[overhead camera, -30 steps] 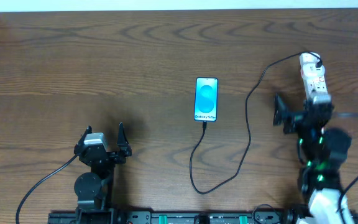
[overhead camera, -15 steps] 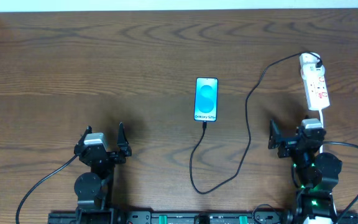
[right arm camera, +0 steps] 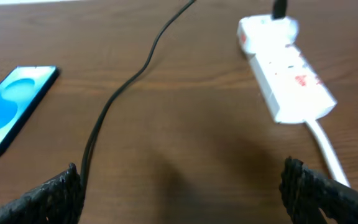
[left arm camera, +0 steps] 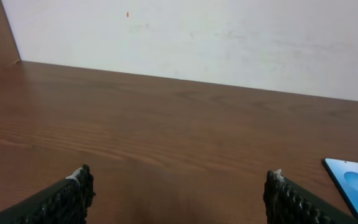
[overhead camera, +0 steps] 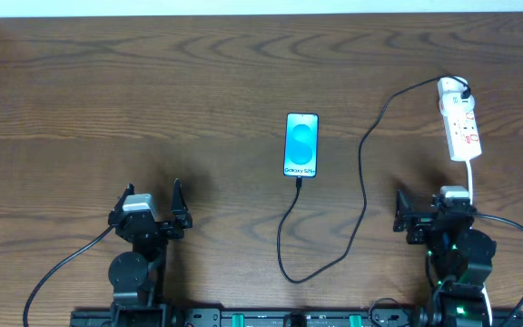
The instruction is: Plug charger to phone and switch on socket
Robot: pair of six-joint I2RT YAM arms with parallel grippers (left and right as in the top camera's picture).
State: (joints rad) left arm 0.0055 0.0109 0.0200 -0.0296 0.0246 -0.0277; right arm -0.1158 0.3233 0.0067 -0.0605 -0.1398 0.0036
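Observation:
The phone [overhead camera: 301,145] lies flat mid-table, its blue screen lit; it also shows in the right wrist view [right arm camera: 11,109] and at the left wrist view's right edge [left arm camera: 356,186]. The black charger cable [overhead camera: 363,195] runs from the phone's lower end, loops down and rises to the white socket strip [overhead camera: 459,123] at the far right, also in the right wrist view [right arm camera: 288,78]. My right gripper [overhead camera: 429,211] is open and empty, below the strip, with the cable by its left finger [right arm camera: 114,99]. My left gripper [overhead camera: 150,204] is open and empty at lower left.
The strip's white cord [overhead camera: 471,173] runs down toward my right arm. A white wall [left arm camera: 191,37] borders the table's far edge. Bare brown wood [overhead camera: 152,91] spreads left of the phone.
My right arm has drawn back from the socket strip toward the table's front edge, its gripper open. The left arm, phone and cable have not moved.

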